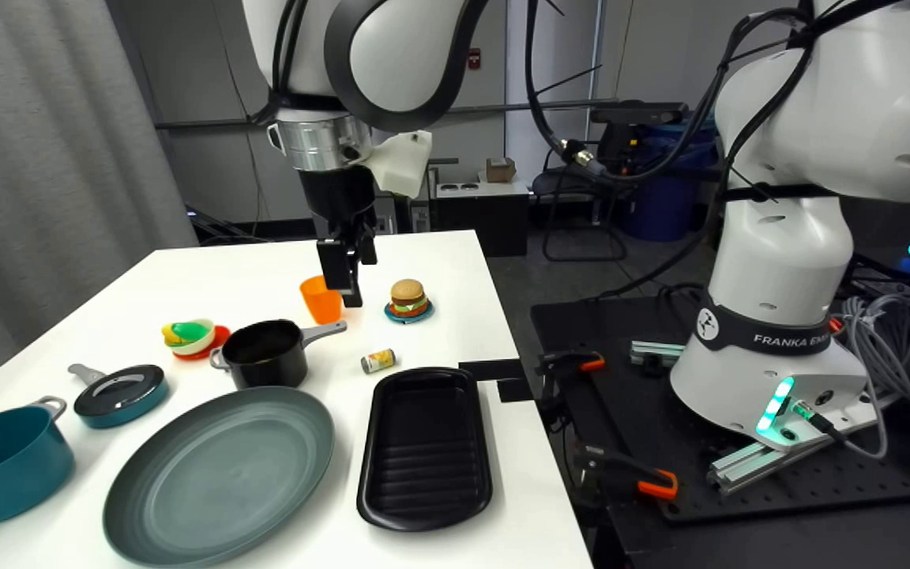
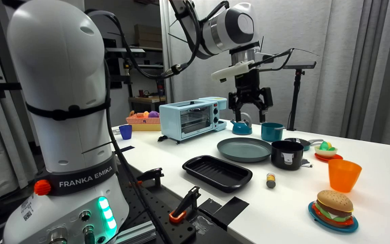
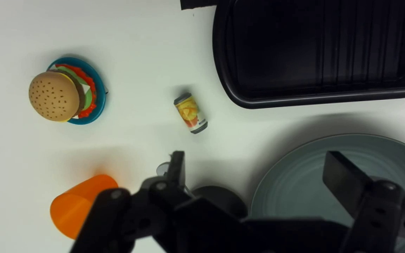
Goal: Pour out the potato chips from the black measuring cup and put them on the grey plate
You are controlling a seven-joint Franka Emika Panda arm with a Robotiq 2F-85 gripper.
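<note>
Though near grey plate (image 1: 222, 474), tray (image 1: 426, 442) apart.

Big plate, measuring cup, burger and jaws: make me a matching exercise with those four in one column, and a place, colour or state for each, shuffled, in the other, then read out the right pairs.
Things
1. Big plate
2. Measuring cup
3. Burger
4. Jaws

Matches
A. open, above the table
B. on a small blue dish
C. grey, with a raised rim
D. round and black

Right pairs: 1-C; 2-D; 3-B; 4-A.
</note>
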